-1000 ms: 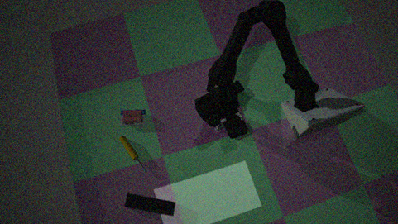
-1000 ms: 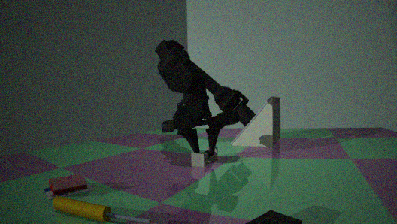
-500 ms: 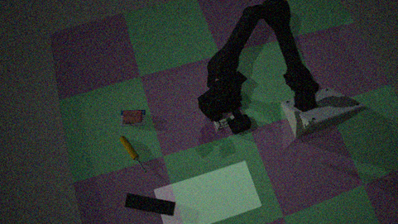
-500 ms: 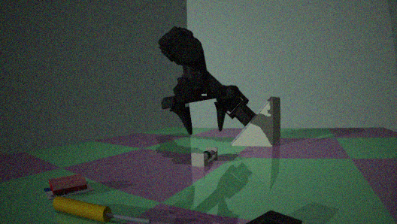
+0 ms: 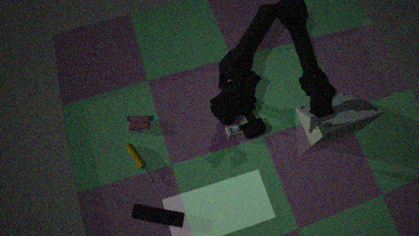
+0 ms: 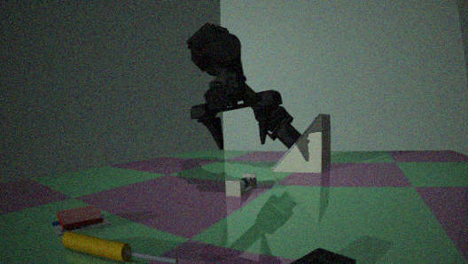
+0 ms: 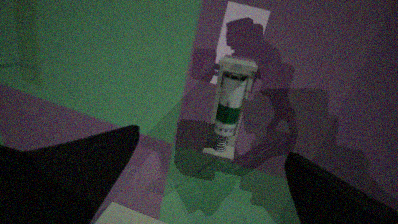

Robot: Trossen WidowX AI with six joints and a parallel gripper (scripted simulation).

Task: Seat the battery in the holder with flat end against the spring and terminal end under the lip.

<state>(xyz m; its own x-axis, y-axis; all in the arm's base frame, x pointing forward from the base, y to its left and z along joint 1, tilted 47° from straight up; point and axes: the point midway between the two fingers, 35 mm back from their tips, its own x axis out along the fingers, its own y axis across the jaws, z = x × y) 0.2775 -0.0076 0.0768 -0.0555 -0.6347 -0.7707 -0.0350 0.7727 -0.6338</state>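
The battery (image 7: 228,115), white with a green band, lies lengthwise in the pale holder (image 7: 238,64) (image 6: 233,188) (image 5: 230,132), in line with its side walls. One end meets the coil spring (image 7: 221,144); the other is at the lip end, where a dark band shows. The lip's shadow hides whether that end is fully under it, and I cannot tell exactly how flat the battery lies. My gripper (image 7: 212,146) (image 6: 242,145) is wide open and empty, above the holder, with a finger well out to each side. Neither finger touches the battery or holder.
A red block (image 5: 139,123) (image 6: 81,217) and a yellow screwdriver (image 5: 135,155) (image 6: 95,246) lie to the left in the top view. A black bar (image 5: 157,216) (image 6: 325,257) lies beside a white sheet (image 5: 232,203). A pale wedge-shaped piece (image 5: 314,135) (image 6: 325,146) stands by the arm's base.
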